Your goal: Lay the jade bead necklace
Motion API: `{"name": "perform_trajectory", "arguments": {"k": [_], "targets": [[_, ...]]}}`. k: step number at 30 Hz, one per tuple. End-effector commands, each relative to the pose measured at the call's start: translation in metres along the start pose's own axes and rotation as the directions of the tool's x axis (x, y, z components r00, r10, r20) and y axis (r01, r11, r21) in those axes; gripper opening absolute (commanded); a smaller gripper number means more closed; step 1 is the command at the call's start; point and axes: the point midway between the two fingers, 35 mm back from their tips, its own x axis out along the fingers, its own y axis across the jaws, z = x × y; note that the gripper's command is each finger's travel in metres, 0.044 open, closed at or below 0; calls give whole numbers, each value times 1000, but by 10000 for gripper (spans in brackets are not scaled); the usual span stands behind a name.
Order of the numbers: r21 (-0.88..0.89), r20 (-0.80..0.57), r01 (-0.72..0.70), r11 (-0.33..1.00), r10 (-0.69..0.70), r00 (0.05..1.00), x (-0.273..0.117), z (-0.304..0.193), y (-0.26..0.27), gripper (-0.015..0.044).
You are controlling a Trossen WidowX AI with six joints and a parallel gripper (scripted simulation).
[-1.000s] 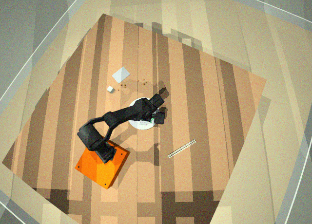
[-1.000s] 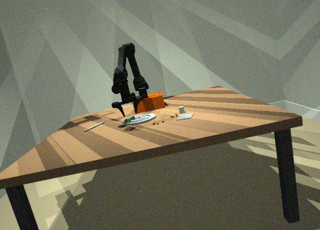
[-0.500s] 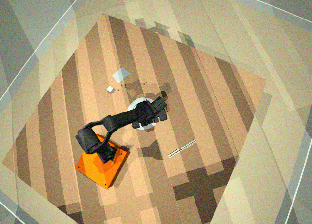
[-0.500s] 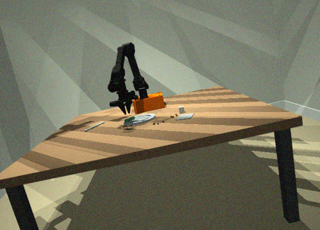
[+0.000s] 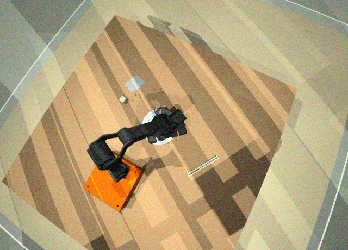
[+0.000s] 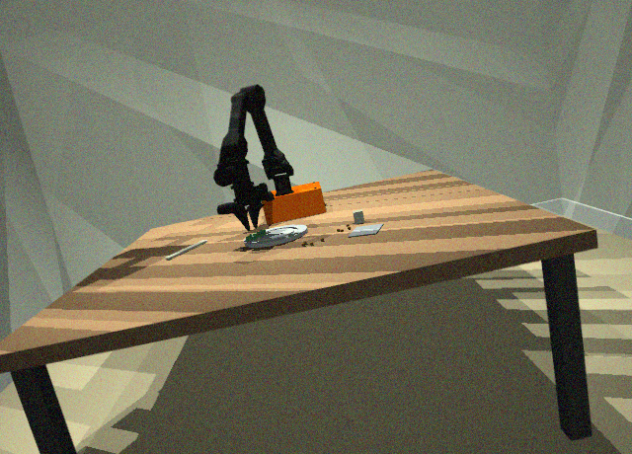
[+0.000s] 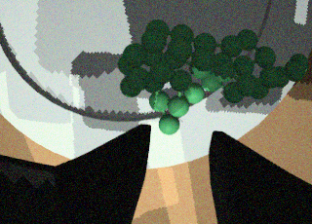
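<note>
The round bead board (image 5: 162, 142) (image 6: 294, 230) (image 7: 112, 147) is a white disc with a dark curved groove line. The arm covers much of it in the top view. The jade bead necklace (image 6: 257, 235) (image 7: 179, 53) lies bunched in a heap on one side of the board, its beads across and inside the groove line, with some reaching the outer edge. Arm and gripper hide it in the top view. My gripper (image 6: 252, 229) (image 7: 180, 138) is partly open and points down over the board's edge. One bead shows just beyond the gap between its fingertips; nothing is gripped.
A pale double-row beaded strip (image 5: 203, 166) (image 6: 187, 249) lies beyond the board. A flat grey tile (image 5: 135, 83) (image 6: 365, 230), a small pale cube (image 5: 123, 99) (image 6: 358, 216) and several tiny brown beads lie on its other side. The arm stands on an orange base (image 5: 108, 192) (image 6: 295, 205).
</note>
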Motion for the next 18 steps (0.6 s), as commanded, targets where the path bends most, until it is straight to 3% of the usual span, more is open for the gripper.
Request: {"name": "perform_trajectory", "arguments": {"k": [1, 14, 18], "targets": [[-3, -7, -11, 1000, 11, 1000, 8, -1, 2, 120], [-6, -10, -16, 1000, 16, 1000, 22, -3, 4, 120], [-1, -6, -13, 1000, 13, 1000, 20, -2, 4, 15]]}}
